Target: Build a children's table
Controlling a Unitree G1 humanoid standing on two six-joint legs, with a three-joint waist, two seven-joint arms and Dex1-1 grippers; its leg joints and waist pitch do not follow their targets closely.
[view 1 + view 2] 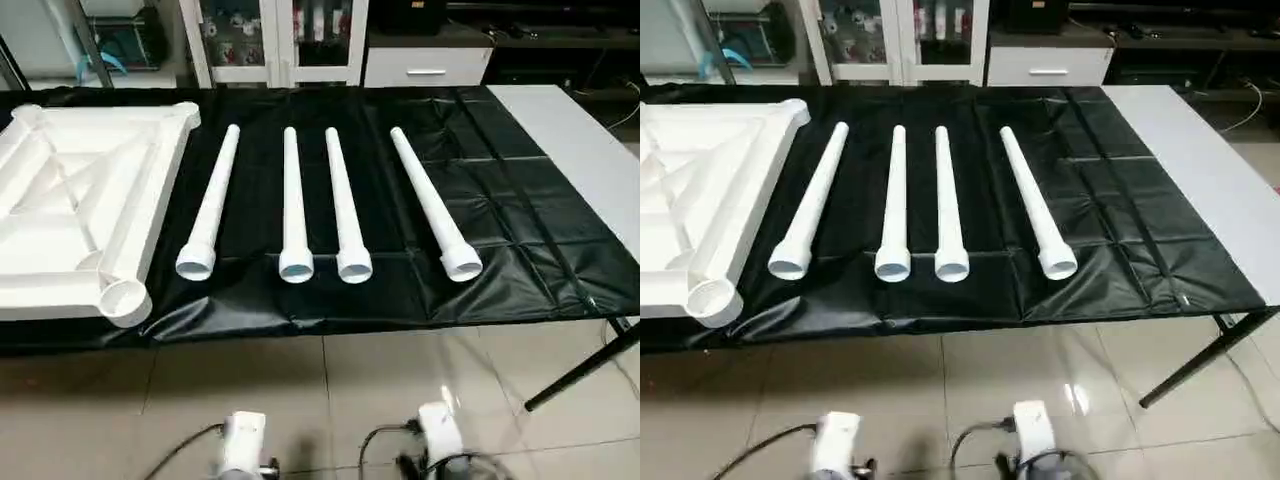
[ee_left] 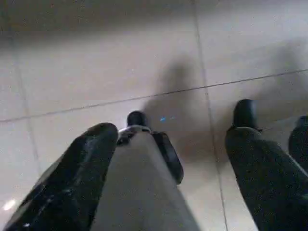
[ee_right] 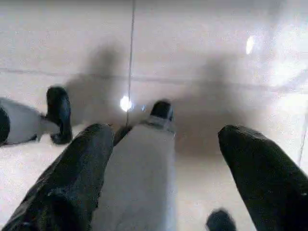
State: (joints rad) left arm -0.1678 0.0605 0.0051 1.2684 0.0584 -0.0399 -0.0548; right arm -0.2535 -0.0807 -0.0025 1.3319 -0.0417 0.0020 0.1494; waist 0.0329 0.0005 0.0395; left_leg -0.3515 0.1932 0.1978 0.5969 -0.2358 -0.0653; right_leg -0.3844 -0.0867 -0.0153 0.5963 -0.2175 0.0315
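The children's table lies in parts on a black-covered bench. Its white square tabletop (image 1: pixel 70 190) rests underside up at the left, ribs showing, with a round corner socket (image 1: pixel 125 298) at the near corner. To its right four tapered white legs (image 1: pixel 212 205) (image 1: pixel 293 200) (image 1: pixel 342 200) (image 1: pixel 430 200) lie side by side, wide ends toward me. My left gripper (image 2: pixel 171 132) and right gripper (image 3: pixel 167 131) hang low over the tiled floor, well short of the bench. Both are open, black fingers (image 2: pixel 82 168) (image 3: pixel 260 163) spread, nothing between them.
A black sheet (image 1: pixel 500 200) covers most of the bench; bare grey top (image 1: pixel 590 150) shows at the right. A black bench leg (image 1: pixel 580 375) slants down at the right. White cabinets (image 1: pixel 280 40) stand behind. My own grey shins and black feet (image 2: pixel 139 159) are below the grippers.
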